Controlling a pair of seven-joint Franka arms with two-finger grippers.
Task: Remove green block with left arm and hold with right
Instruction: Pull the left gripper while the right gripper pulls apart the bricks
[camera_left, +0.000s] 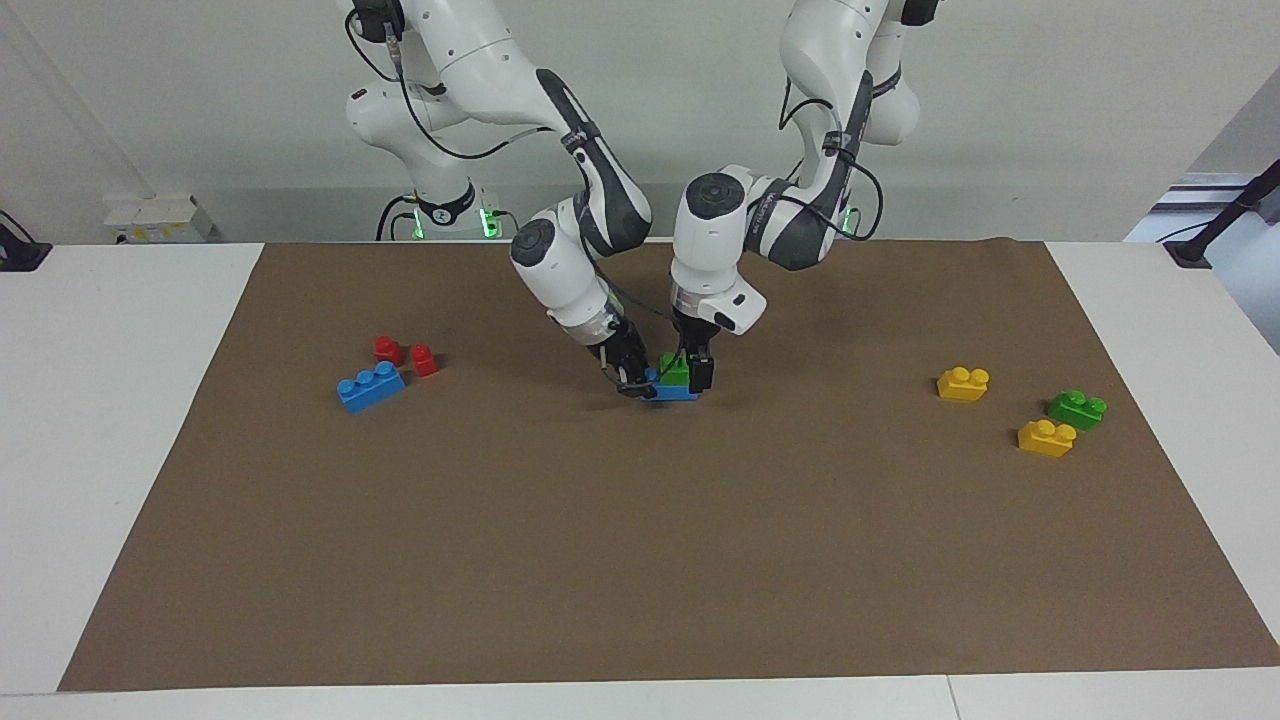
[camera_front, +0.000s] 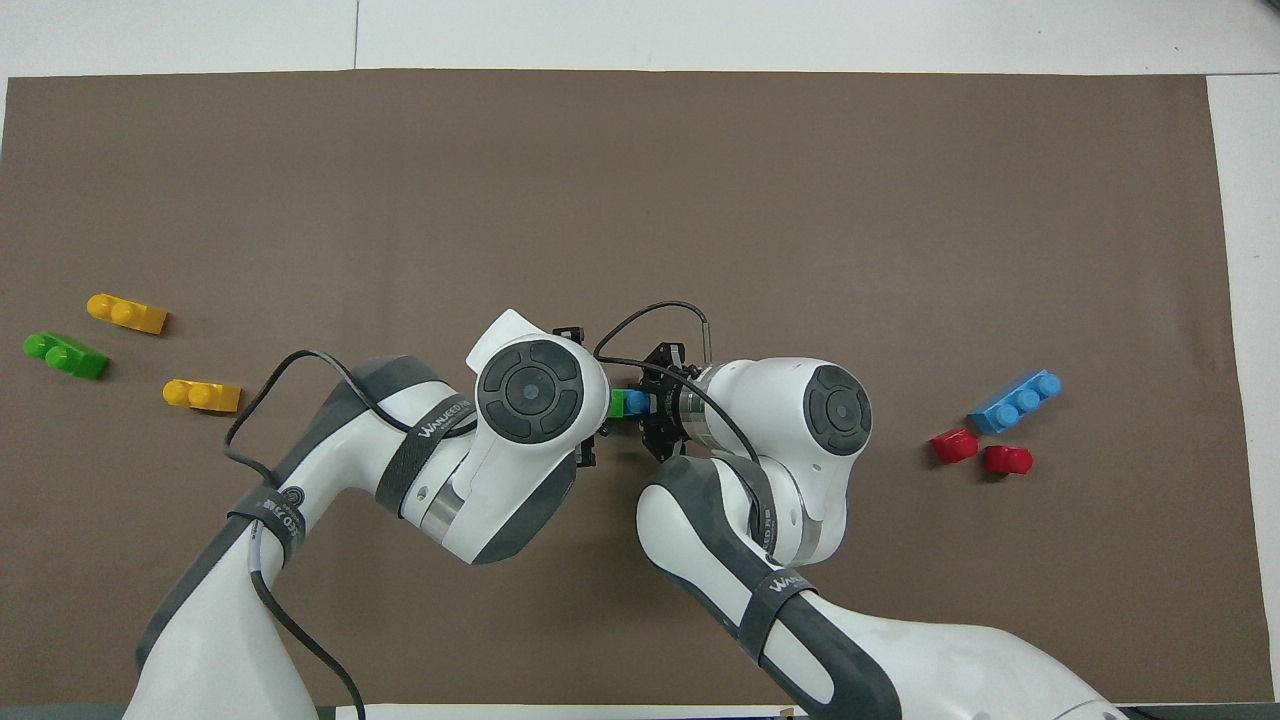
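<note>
Our left hand (camera_left: 690, 372) is open at the small bright green plastic block (camera_left: 676, 368), which sits stacked on a blue plastic brick (camera_left: 668, 391) at the middle of the brown-covered surface (camera_left: 640, 560). Our right hand (camera_left: 634, 385) clamps the blue brick low. We should close the left hand, then pull straight up while the right presses down. Studs point upward; we cannot tell the green block's long axis.

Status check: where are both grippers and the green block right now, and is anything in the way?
Left gripper open at green block. Right gripper shut on blue brick beneath it. Green block not yet separated. Nothing in the way.
</note>
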